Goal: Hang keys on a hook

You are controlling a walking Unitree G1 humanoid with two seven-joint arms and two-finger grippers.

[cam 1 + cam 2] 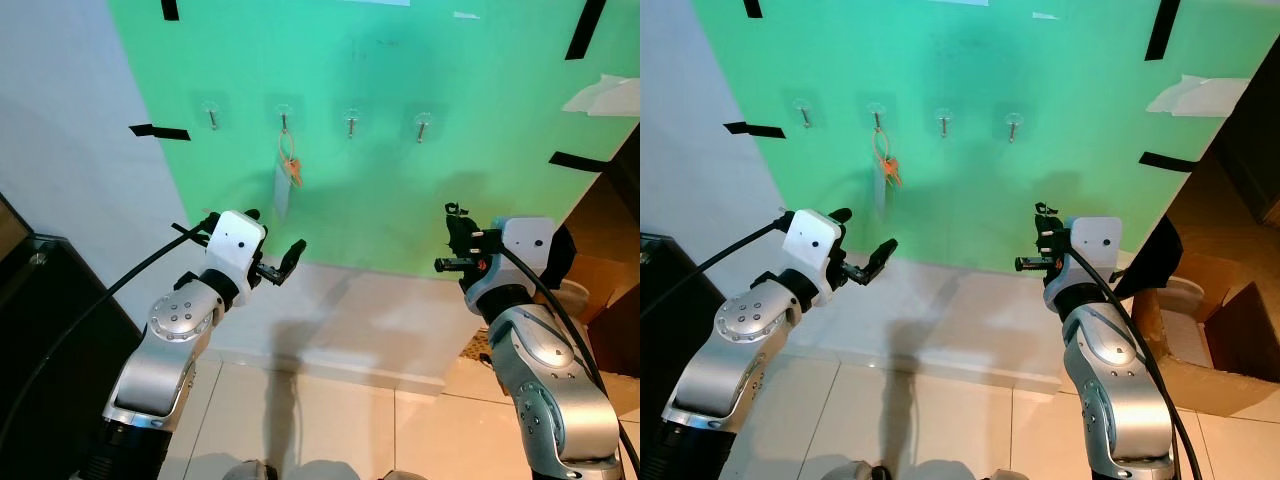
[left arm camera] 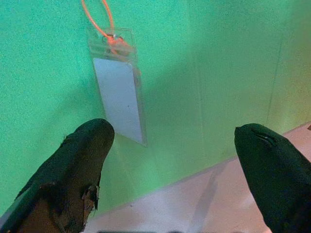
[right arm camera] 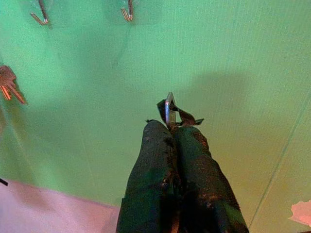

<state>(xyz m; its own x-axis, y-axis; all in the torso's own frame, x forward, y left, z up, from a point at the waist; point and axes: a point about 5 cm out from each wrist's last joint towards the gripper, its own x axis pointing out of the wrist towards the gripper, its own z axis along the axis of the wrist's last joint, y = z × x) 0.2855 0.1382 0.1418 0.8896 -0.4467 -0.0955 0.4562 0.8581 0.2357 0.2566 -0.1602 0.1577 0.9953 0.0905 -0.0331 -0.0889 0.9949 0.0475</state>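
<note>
A: Where are the keys (image 1: pixel 295 172), and how do they lie?

B: They hang from the second hook (image 1: pixel 284 121) of four on the green wall panel (image 1: pixel 400 150), counted from the robot's left. An orange loop (image 1: pixel 287 146) carries them, and a clear tag holder (image 1: pixel 282 190) with a pale card hangs on the same loop, its long axis running straight down the panel. The keys point downward beside the tag's top. Their teeth and number are too small to make out in the head views.

A: What does the left wrist view add?

B: The tag holder (image 2: pixel 118 94) is seen turned at an angle to the panel; the loop's top and the hook are cut off at the frame edge.

A: And the left tool (image 1: pixel 283 262)?

B: It sits below the hooked keys and apart from them, fingers (image 2: pixel 80 165) spread wide with nothing between.

A: The right tool (image 1: pixel 456 232)?

B: It is raised below and to the robot's right of the fourth hook (image 1: pixel 422 127), away from the keys. Its fingers (image 3: pixel 160 179) are pressed together, pinching a small metal piece (image 3: pixel 169 110) with a dark scrap at the tip. What that piece is cannot be told.

A: Anything else near the hooks?

B: The third hook (image 1: pixel 351 123) and first hook (image 1: pixel 211 115) are bare. Black tape strips (image 1: pixel 160 132) mark the wall to either side. A cardboard box (image 1: pixel 1210 330) stands on the floor far to the robot's right, partly cut off.
</note>
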